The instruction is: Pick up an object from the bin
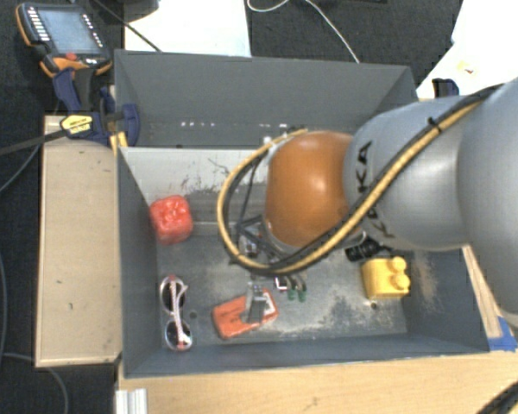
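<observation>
Even light, faint glints on the bin wall [242,93].

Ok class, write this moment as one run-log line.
gripper: over orange-red block, near side of bin | block: on bin floor | others: red die left; sunglasses near-left; yellow brick right

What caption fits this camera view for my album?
Robot gripper over an orange thing by the bin's near wall, between glasses and a yellow block.
</observation>
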You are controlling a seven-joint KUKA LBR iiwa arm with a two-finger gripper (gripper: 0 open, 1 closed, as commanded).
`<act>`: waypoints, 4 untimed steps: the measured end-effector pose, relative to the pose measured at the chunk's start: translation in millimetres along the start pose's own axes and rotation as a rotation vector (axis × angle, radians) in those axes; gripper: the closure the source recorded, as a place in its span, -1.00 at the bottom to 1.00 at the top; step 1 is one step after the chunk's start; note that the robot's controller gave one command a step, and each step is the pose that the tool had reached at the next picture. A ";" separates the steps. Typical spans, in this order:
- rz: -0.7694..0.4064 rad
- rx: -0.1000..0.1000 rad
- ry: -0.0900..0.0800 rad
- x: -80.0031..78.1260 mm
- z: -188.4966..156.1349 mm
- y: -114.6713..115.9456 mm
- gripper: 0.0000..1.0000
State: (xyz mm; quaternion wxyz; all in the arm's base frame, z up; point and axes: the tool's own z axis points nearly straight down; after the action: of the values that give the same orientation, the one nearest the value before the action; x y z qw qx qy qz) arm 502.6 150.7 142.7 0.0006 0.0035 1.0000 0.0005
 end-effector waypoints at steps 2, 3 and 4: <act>-0.223 0.000 -0.005 7.1 49.4 -65.4 -1.00; -0.062 -0.001 -0.005 10.1 76.9 -63.1 -1.00; -0.132 -0.001 -0.009 13.9 72.8 -40.7 -1.00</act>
State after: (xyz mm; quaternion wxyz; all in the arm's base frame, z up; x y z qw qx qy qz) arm 488.5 110.2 69.9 0.0051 -0.0623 0.9980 0.0012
